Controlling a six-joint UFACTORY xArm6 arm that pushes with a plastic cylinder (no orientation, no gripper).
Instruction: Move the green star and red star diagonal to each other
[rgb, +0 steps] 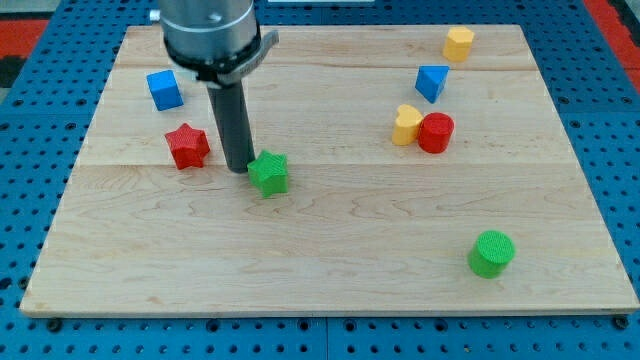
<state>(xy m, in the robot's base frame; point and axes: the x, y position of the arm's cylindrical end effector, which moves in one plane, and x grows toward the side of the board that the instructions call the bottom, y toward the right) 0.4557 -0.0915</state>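
Observation:
The green star (269, 173) lies left of the board's middle. The red star (187, 146) lies to its left and slightly higher, with a gap between them. My tip (239, 168) stands in that gap, right against the green star's left side and apart from the red star. The rod rises straight up to the arm's dark body at the view's top.
A blue cube (164, 89) lies above the red star. A blue block (432, 82), a yellow block (459, 43), another yellow block (406, 125) touching a red cylinder (436, 132), and a green cylinder (491, 252) lie on the right. The wooden board (330, 290) ends near all view edges.

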